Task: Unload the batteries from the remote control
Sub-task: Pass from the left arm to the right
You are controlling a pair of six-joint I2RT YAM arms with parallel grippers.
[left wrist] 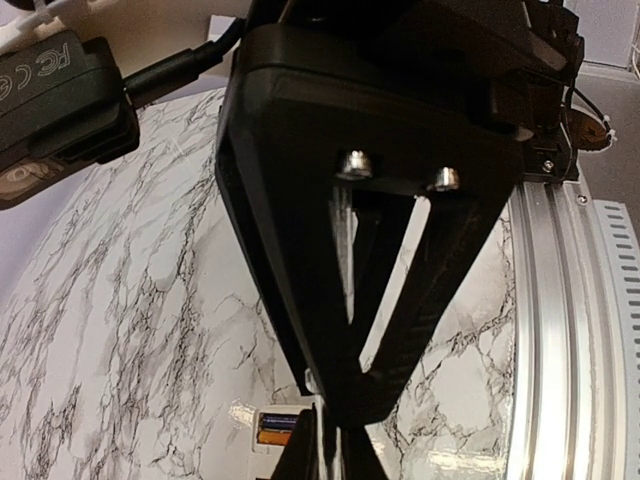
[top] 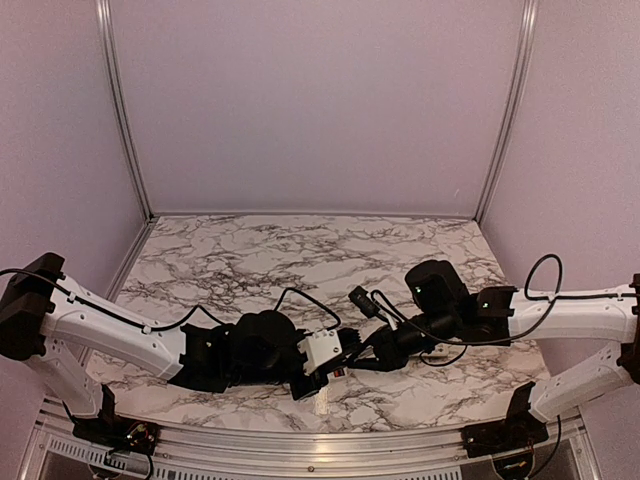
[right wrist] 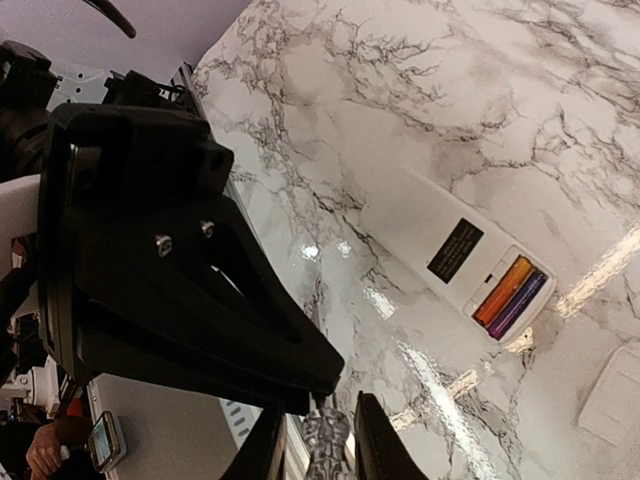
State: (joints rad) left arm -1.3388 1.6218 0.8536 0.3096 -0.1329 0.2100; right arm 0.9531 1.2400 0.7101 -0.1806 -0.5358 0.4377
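The white remote [right wrist: 440, 235] lies flat on the marble table [right wrist: 520, 90], back side up. Its open compartment holds an orange battery [right wrist: 503, 288] and a dark blue one [right wrist: 520, 300] side by side. Both also show in the left wrist view: the orange battery [left wrist: 272, 436] and the dark blue battery [left wrist: 276, 421]. My left gripper [left wrist: 332, 455] hangs above the table just right of the compartment, its fingers together with only a thin slit. My right gripper [right wrist: 322, 450] has its fingers apart. The two grippers, left [top: 322, 378] and right [top: 352, 362], meet tip to tip. Neither touches the batteries.
A flat white cover piece [right wrist: 610, 395] lies on the table beyond the remote's battery end. The aluminium rail [left wrist: 560, 330] at the table's front edge runs close beside both grippers. A small white piece [top: 322, 403] shows near the front edge under the arms.
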